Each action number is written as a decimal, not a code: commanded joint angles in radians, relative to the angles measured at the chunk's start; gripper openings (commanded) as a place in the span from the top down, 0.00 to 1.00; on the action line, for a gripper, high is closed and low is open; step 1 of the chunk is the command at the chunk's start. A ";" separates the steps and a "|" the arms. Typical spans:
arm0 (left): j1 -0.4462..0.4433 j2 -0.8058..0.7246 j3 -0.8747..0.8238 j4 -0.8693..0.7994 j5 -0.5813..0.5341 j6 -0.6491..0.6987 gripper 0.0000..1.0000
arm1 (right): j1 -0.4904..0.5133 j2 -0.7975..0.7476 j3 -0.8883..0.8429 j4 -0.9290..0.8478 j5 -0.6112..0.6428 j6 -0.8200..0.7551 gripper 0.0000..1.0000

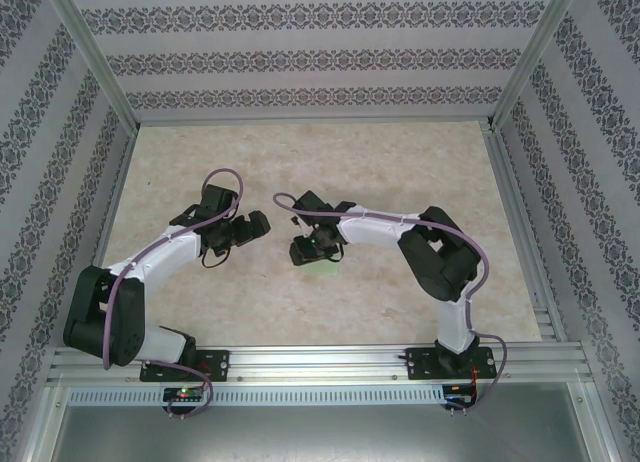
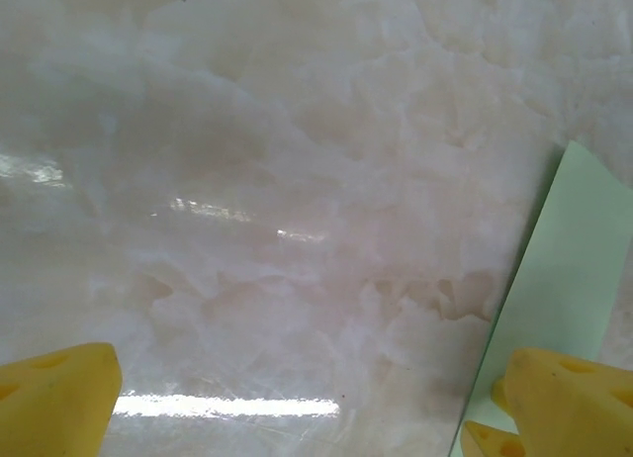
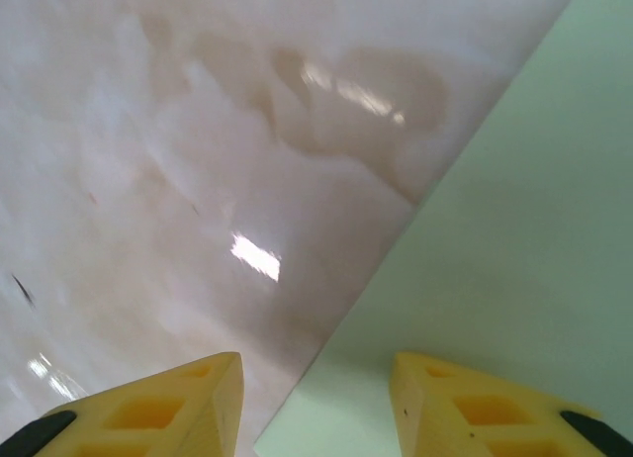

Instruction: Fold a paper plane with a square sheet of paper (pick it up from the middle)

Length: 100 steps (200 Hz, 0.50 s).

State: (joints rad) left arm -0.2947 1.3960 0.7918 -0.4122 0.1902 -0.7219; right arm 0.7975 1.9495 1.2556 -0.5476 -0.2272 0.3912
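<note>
From above, the left fingers (image 1: 252, 225) hover over bare tabletop (image 1: 400, 172) near the middle. The right fingers (image 1: 303, 250) are close beside them, low over a pale green sheet of paper (image 1: 324, 268) that peeks out beneath.

In the left wrist view, the 2 yellow left fingers (image 2: 54, 403) stand wide apart above the marbled tabletop (image 2: 297, 180), and 1 of them overlaps the sheet (image 2: 574, 259) at the frame's right side.

In the right wrist view, the right fingers (image 3: 168, 412) are about half spread with nothing clamped between them. They straddle the sheet's straight edge, 1 over tabletop (image 3: 198, 131) and 1 over the paper (image 3: 504, 210).
</note>
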 commanded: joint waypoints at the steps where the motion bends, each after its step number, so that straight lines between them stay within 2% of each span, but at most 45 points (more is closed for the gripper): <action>1: 0.007 0.012 0.019 0.070 0.058 0.022 0.01 | -0.028 -0.073 -0.059 -0.068 0.018 -0.077 0.55; 21: -0.010 0.023 0.025 0.088 0.087 0.028 0.01 | -0.038 -0.149 -0.089 -0.036 0.009 -0.042 0.52; 42: -0.048 0.040 0.047 0.101 0.116 0.044 0.01 | -0.058 -0.259 -0.168 0.062 -0.026 0.073 0.46; 64: -0.104 0.063 0.069 0.143 0.158 0.053 0.02 | -0.096 -0.381 -0.263 0.133 -0.007 0.190 0.39; 100: -0.205 0.141 0.141 0.205 0.224 0.057 0.12 | -0.179 -0.574 -0.430 0.190 0.028 0.342 0.29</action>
State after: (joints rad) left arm -0.4423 1.4960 0.8722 -0.3035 0.3416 -0.6891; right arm 0.6655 1.4666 0.9157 -0.4248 -0.2333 0.5900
